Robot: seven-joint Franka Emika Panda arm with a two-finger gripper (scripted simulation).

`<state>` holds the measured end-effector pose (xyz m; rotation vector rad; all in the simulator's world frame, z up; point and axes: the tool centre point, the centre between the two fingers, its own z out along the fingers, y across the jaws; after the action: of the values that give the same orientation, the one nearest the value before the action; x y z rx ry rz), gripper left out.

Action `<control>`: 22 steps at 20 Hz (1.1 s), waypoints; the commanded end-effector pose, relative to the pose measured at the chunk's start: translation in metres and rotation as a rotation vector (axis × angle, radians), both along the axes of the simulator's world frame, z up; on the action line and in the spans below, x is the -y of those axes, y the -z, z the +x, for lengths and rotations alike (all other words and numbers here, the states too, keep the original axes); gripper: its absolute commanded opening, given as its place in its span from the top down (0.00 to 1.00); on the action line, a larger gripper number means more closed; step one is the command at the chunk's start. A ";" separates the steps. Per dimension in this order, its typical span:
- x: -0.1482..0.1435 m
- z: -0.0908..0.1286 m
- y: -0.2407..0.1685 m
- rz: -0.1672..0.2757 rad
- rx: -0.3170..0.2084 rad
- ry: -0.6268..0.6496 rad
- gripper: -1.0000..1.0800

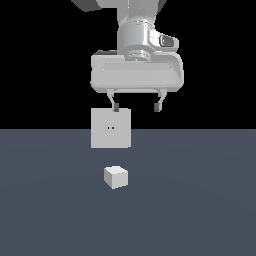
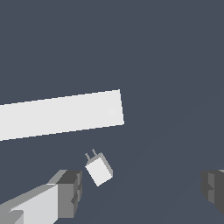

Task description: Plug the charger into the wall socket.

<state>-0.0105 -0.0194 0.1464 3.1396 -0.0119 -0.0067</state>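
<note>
Item 1: small plain white cube-like charger (image 1: 116,177), resting on the dark grey-blue floor (image 1: 200,200), nearest the exterior camera. It lies below the pincer, apart from it and untouched. In the wrist view the charger (image 2: 99,169) shows two thin grey prongs on one face, and sits just beside the nearer fingertip, between the two pads rather than outside them.

Item 2: pale grey two-finger pincer (image 1: 136,107) on the arm, hanging high above the floor, fingers spread wide apart, nothing between them. Dark fingertips (image 2: 70,192) visible in the wrist view.

Item 3: flat upright white square wall socket (image 1: 111,128), two tiny dark holes at centre, standing beyond the charger, beneath the pincer finger on the exterior view's left. The wrist view shows it (image 2: 61,114) as a long white slab, well apart from the charger.
</note>
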 end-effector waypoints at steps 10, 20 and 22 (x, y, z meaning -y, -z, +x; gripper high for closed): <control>-0.014 -0.017 0.022 0.025 0.104 -0.155 0.04; -0.028 -0.036 0.048 0.054 0.221 -0.329 0.04; -0.030 -0.039 0.053 0.060 0.242 -0.361 0.04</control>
<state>-0.0472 0.0094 0.0968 3.1334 0.5222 0.3507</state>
